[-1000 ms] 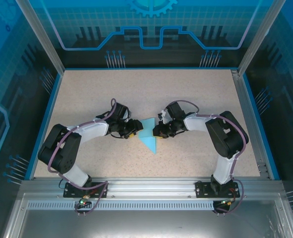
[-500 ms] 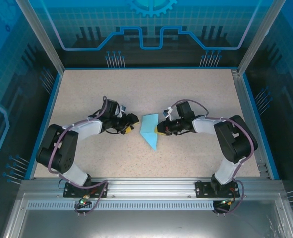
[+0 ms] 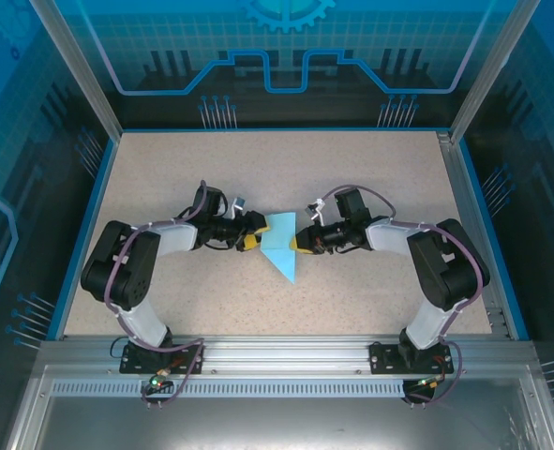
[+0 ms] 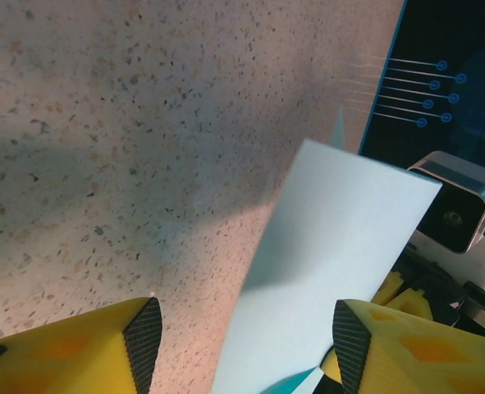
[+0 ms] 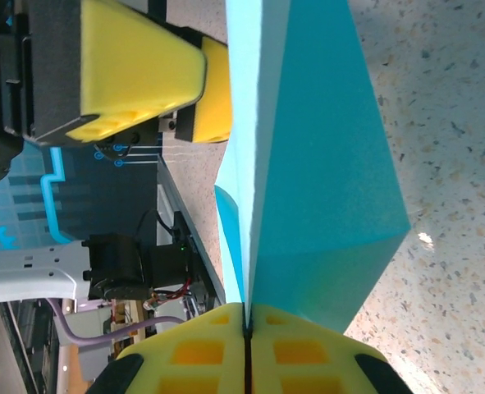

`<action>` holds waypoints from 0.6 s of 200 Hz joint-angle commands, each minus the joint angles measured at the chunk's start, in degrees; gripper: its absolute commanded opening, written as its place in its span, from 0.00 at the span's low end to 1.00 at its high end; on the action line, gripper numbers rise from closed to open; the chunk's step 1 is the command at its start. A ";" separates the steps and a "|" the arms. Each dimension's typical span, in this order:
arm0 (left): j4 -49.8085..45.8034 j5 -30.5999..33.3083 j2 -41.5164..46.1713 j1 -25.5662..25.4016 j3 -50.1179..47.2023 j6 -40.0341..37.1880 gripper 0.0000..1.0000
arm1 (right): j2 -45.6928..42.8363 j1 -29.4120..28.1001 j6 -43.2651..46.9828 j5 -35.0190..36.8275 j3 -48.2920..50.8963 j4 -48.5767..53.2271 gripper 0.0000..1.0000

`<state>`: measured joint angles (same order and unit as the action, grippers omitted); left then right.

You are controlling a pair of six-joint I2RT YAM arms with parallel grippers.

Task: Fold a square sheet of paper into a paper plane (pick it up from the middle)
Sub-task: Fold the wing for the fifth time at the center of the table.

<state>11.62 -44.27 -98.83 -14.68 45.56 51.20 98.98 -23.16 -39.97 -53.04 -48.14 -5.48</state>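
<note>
The light blue paper plane (image 3: pixel 281 247) is a folded, pointed shape at the table's middle, its tip toward the near edge. My right gripper (image 3: pixel 301 245) is shut on its right side. In the right wrist view the yellow pads (image 5: pixel 308 353) meet on the paper plane (image 5: pixel 308 156), which stands on edge with its layers pressed together. My left gripper (image 3: pixel 254 240) is at the plane's left edge and open. In the left wrist view the pale paper plane (image 4: pixel 332 263) runs up between the spread fingers (image 4: pixel 144 341) of the left gripper (image 4: pixel 246 343).
The speckled beige table (image 3: pixel 286 178) has blue raised borders and a metal rail along the near edge. The left gripper's yellow fingers (image 5: pixel 135 74) show close beyond the paper in the right wrist view. The right wrist's camera housing (image 4: pixel 455 209) sits just behind the paper.
The left gripper first drew back left from the paper, then came right again to its left edge. The paper kept about the same folded shape, held by the right gripper.
</note>
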 commanded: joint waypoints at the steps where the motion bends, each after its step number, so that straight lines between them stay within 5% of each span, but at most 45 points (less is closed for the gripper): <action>1: 4.14 -4.14 -1.21 0.88 0.08 1.28 0.59 | 0.42 0.70 2.17 -2.84 -1.91 0.95 0.08; 120: 6.22 -2.38 -4.24 1.14 -1.04 -0.09 0.08 | 8.87 0.26 5.38 2.21 -5.38 5.90 0.20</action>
<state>16.82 -47.79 -100.79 -14.04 45.52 52.23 106.13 -23.16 -36.34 -52.84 -51.70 -2.63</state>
